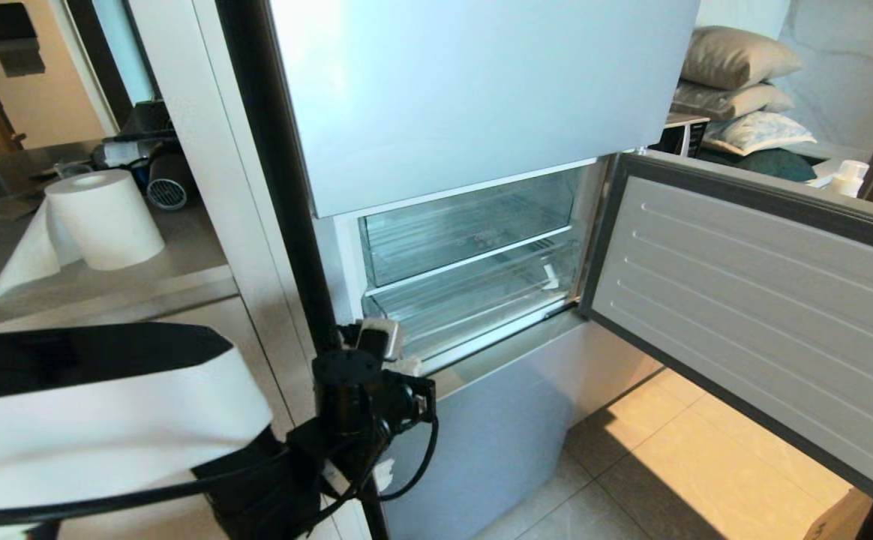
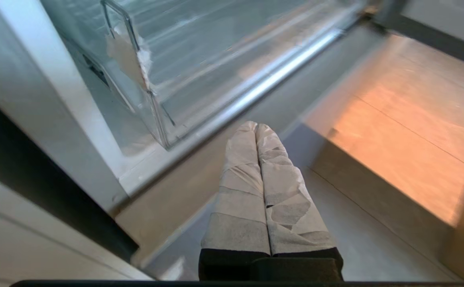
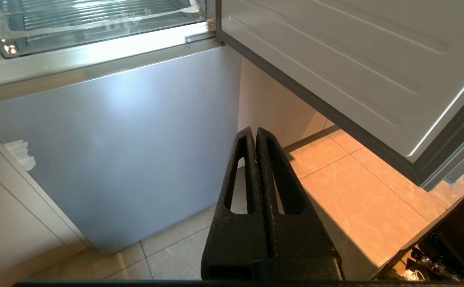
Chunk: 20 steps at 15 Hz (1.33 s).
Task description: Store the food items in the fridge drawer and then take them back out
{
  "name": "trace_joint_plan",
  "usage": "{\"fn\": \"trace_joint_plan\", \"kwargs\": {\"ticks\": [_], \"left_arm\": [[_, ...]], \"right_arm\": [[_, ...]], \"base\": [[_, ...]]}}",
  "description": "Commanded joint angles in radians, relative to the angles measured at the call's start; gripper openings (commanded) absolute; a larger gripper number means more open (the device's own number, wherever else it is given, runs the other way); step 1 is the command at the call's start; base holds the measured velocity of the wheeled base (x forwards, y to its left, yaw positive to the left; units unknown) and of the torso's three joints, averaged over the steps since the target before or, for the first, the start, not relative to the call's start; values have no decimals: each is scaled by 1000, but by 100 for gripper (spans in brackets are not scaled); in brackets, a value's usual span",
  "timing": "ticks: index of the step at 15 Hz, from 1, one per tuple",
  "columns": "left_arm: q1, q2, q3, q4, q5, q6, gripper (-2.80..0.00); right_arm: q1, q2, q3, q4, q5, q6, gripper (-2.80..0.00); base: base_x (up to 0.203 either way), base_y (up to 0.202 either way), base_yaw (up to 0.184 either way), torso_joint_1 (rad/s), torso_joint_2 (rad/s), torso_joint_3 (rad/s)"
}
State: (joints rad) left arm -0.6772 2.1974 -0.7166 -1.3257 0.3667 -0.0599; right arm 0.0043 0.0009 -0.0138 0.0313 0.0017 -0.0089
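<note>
Left wrist view shows my tape-wrapped left gripper [image 2: 256, 126] pressed shut, empty, just beside the wide transparent plastic fridge drawer [image 2: 200, 75] — no food item visible — so closed fingers could ram its lip.

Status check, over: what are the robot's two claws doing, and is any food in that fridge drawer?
Left tool shut, empty, near fridge drawer corner. Right tool shut, empty, low before lower door panel. No food seen. Fridge door open, nothing blocking.

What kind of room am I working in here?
Probably a home kitchen or a living area beside one. A tall fridge stands with its middle door swung open over a tiled floor, a paper roll sits on the counter, and pillows are stacked behind.
</note>
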Motion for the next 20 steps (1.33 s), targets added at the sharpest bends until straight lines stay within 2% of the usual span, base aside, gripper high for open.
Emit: {"fn": "trace_joint_plan", "kwargs": {"ticks": [1,6,9,12,17,20], "left_arm": [[6,105,-89,-5,41,8,-280],[50,210,-284,92,106,33,-280],[76,257,-371,167,112,37,-280],[116,310,-462,187,112,54,-280],[135,324,-521,185,131,55,-280],[126,298,-489,170,135,55,-280]], "right_arm": [[0,-1,0,-1,1,0,-280],[0,-1,0,-2,0,2,-280],[0,-1,2,-2,0,3,-280],[0,-1,2,-2,0,4,-280],[0,-1,3,-7,0,4,-280],[0,-1,3,-7,0,4,-280]], "base": [[0,0,0,0,0,0],[0,0,0,0,0,0],[0,0,0,0,0,0],[0,0,0,0,0,0],[0,0,0,0,0,0],[0,0,0,0,0,0]]}}
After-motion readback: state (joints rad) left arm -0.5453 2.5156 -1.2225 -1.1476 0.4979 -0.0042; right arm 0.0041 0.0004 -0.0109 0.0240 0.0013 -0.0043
